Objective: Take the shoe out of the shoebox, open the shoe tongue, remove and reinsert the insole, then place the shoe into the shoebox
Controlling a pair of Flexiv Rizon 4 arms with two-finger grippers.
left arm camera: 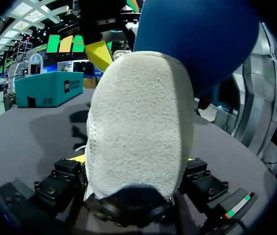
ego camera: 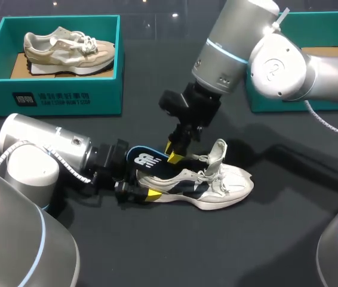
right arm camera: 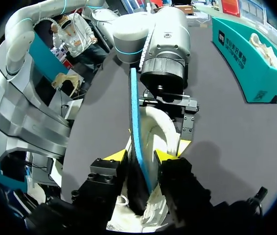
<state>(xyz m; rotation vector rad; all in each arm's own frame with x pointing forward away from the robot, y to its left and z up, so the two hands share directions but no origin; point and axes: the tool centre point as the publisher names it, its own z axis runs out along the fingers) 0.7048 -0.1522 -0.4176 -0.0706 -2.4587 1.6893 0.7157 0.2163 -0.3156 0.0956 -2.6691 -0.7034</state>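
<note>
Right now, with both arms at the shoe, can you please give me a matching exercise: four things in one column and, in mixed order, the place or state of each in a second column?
Things
1. white shoe
2. blue insole
3. beige shoe
4. left gripper

Places or states
A. inside the teal shoebox at the far left
B. shut on the heel of the white shoe
C. held by the right gripper, sticking partly out of the shoe
D. lying on the table, outside any box

Pairs: 1-D, 2-C, 3-A, 4-B

White shoe (ego camera: 220,186), blue insole (ego camera: 147,159) half-out
</note>
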